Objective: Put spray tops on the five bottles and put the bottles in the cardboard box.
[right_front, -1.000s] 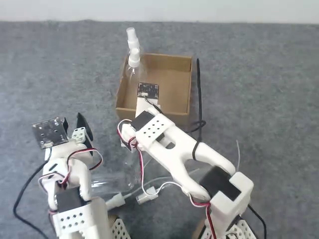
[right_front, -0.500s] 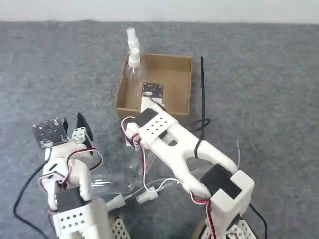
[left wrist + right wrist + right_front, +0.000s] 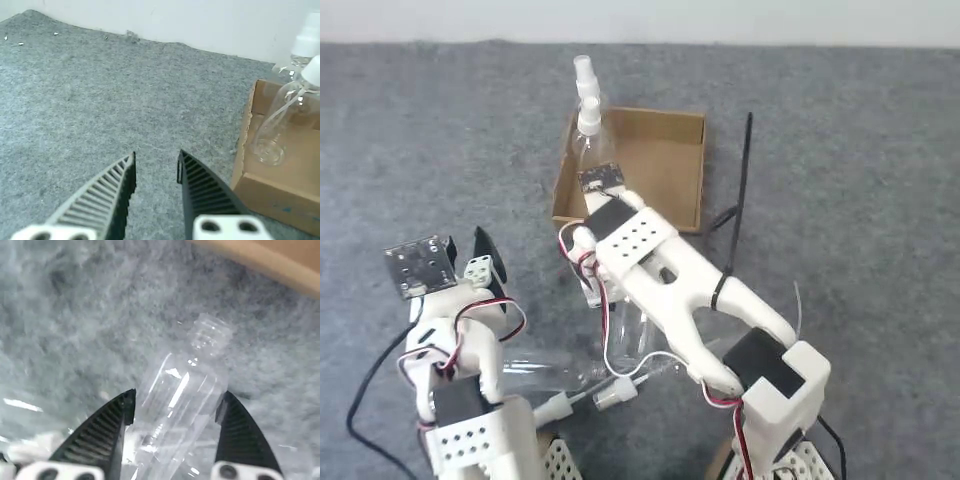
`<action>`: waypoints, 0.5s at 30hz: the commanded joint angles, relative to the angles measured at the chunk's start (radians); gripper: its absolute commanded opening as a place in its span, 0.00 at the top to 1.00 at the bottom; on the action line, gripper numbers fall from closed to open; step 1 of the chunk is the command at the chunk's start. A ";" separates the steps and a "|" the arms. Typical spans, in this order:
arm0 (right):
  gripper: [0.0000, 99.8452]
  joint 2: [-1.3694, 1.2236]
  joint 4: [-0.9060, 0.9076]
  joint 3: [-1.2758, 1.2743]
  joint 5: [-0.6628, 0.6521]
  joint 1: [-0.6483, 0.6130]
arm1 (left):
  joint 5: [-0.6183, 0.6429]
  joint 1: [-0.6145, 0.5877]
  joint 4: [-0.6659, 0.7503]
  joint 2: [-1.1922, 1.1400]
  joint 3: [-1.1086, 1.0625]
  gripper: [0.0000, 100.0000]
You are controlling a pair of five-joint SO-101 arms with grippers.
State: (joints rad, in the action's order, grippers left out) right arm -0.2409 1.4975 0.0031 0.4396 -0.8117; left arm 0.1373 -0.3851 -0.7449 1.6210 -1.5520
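Note:
An uncapped clear bottle lies on the grey carpet just in front of the cardboard box, its neck towards the box. My right gripper is closed on this bottle, one finger on each side of its body. Two bottles with spray tops stand in the box's far left corner; both of them also show in the left wrist view. My left gripper is open with nothing in it, held above bare carpet left of the box. In the high view it sits at the lower left.
More clear bottles lie on the carpet between the two arm bases, beside loose white spray tops. A black cable rises right of the box. Open carpet lies to the far left and right.
My right arm has moved only a little, and its gripper is now closed on the bottle on the carpet. The left arm has kept still.

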 commanded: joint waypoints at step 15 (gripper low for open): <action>0.84 0.022 0.191 0.170 -0.436 0.094 | -0.008 -0.002 0.034 0.011 0.007 0.87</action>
State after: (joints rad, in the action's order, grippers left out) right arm -0.2409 1.6709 0.1120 0.0637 -0.7288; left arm 0.1373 -0.3851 -0.7449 1.6210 -1.5520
